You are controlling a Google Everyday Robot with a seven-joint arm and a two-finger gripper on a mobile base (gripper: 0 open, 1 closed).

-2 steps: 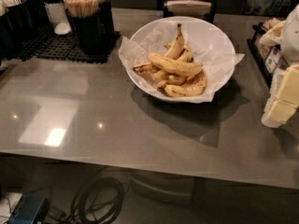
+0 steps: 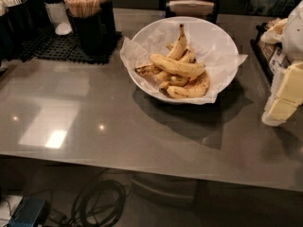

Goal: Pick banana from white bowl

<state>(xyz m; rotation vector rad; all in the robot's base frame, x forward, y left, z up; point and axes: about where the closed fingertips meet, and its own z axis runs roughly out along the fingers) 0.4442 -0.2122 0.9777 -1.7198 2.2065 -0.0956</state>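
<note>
The grey table (image 2: 118, 126) before you is wide, and its near half lies bare up to the front edge. The white bowl (image 2: 222, 37) stands toward the back, a little right of the middle, and crinkled paper (image 2: 130, 48) comes out over its rim. The gripper (image 2: 280, 109) hangs at the right border of the view, well apart from the bowl. You cannot tell if it is released or clenched. The banana (image 2: 177, 66) lies across the top of the heap in the bowl, not yet lifted.

I judge you are in the approach. Next you must bring the gripper left, over the rim, and descend on the banana's middle. Come from the right. A black rack (image 2: 261, 44) stands near the bowl's right side, a napkin holder (image 2: 191, 1) just behind it, and a cup of sticks (image 2: 84, 6) to its left.
</note>
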